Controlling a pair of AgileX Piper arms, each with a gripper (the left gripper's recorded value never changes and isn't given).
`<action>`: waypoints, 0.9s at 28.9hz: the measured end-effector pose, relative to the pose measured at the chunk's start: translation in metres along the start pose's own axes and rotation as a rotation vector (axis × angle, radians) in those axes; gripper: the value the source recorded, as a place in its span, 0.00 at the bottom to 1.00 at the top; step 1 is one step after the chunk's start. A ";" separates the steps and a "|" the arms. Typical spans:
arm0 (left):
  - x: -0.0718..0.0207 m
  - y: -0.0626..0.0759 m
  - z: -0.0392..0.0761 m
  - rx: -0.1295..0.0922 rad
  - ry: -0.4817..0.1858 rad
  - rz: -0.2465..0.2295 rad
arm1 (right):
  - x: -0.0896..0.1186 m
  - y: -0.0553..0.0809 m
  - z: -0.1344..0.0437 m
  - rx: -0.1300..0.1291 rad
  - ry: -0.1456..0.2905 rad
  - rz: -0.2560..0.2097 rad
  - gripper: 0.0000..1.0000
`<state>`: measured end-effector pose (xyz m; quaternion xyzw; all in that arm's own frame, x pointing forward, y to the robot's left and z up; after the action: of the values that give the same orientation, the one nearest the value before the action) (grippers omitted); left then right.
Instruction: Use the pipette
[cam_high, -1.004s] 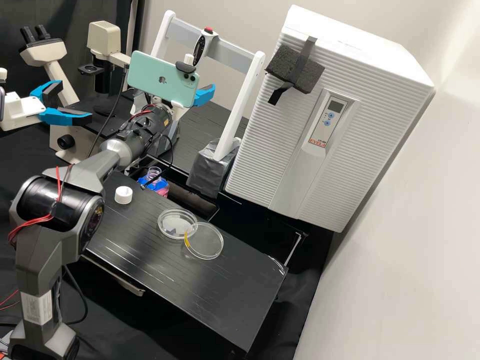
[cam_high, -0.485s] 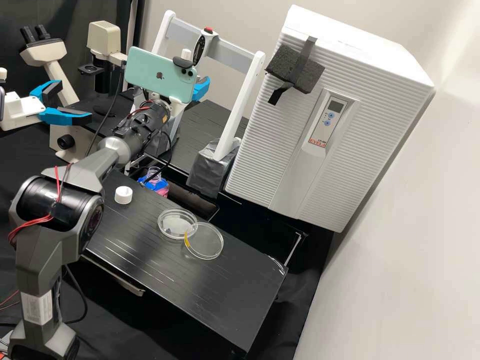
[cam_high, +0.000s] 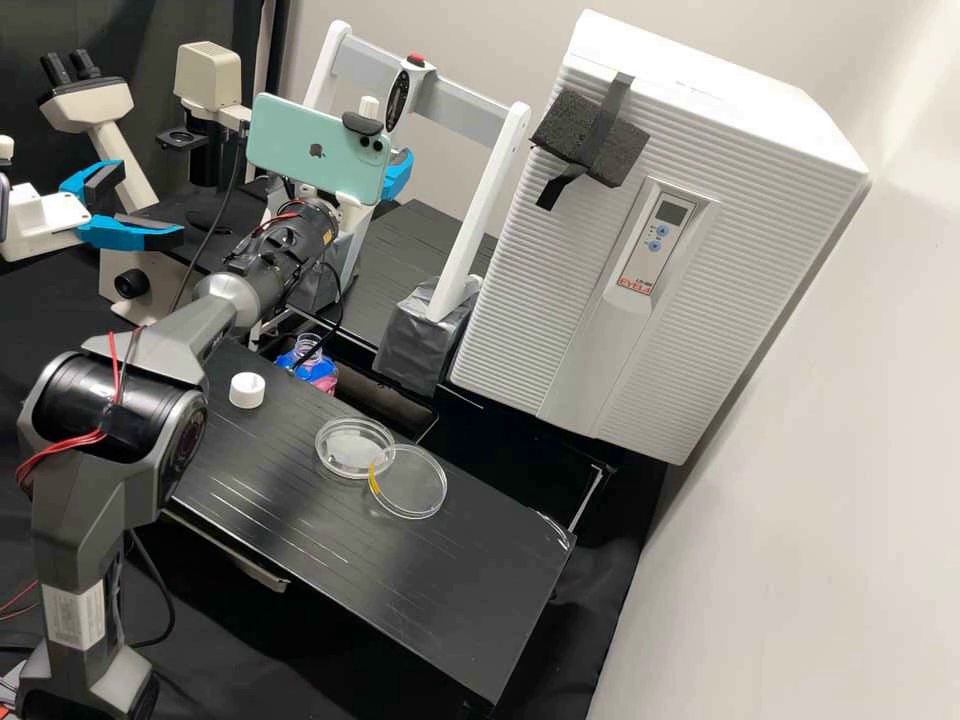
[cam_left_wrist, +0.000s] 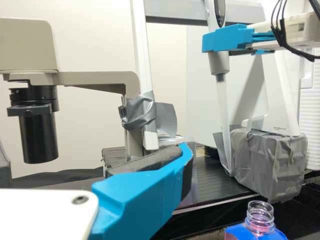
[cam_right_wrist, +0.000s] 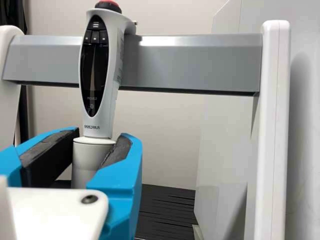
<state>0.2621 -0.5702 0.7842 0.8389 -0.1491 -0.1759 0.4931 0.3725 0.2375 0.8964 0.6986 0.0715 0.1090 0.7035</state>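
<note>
The pipette (cam_high: 401, 92) hangs upright on the white stand (cam_high: 470, 100), light grey with a dark front panel and a red top button. My right gripper (cam_high: 395, 175) sits at the stand, partly behind the mint phone (cam_high: 318, 148) mounted on its arm. In the right wrist view the right gripper (cam_right_wrist: 95, 150) is shut on the pipette (cam_right_wrist: 97, 85), pads against its white lower shaft. The left wrist view has that gripper (cam_left_wrist: 232, 37) farther off, with the pipette's clear tip (cam_left_wrist: 225, 130) pointing down. My left gripper (cam_high: 120, 205) is open at the far left by the microscope, holding nothing.
An uncapped bottle of pink liquid (cam_high: 310, 365) stands at the black tray's (cam_high: 450, 590) back edge, with its white cap (cam_high: 247, 389) nearby. Two clear petri dishes (cam_high: 354, 446) (cam_high: 410, 481) lie on the tray. A microscope (cam_high: 100, 150) and a large white machine (cam_high: 650, 230) flank the stand.
The right gripper and its phone shifted slightly left and up at the stand, its fingers staying shut on the pipette's shaft. The left arm kept still.
</note>
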 end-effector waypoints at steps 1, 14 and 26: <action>0.0000 0.000 -0.001 0.001 0.005 0.001 | 0.000 0.000 0.000 -0.003 0.000 0.000 0.00; 0.0000 0.000 -0.001 0.001 0.005 0.001 | 0.000 -0.002 -0.002 -0.013 0.004 -0.005 0.00; 0.0000 0.000 -0.001 -0.001 0.005 0.001 | -0.003 0.013 -0.011 0.000 0.013 0.015 0.00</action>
<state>0.2626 -0.5693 0.7850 0.8390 -0.1483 -0.1738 0.4939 0.3666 0.2470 0.9087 0.6986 0.0707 0.1189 0.7020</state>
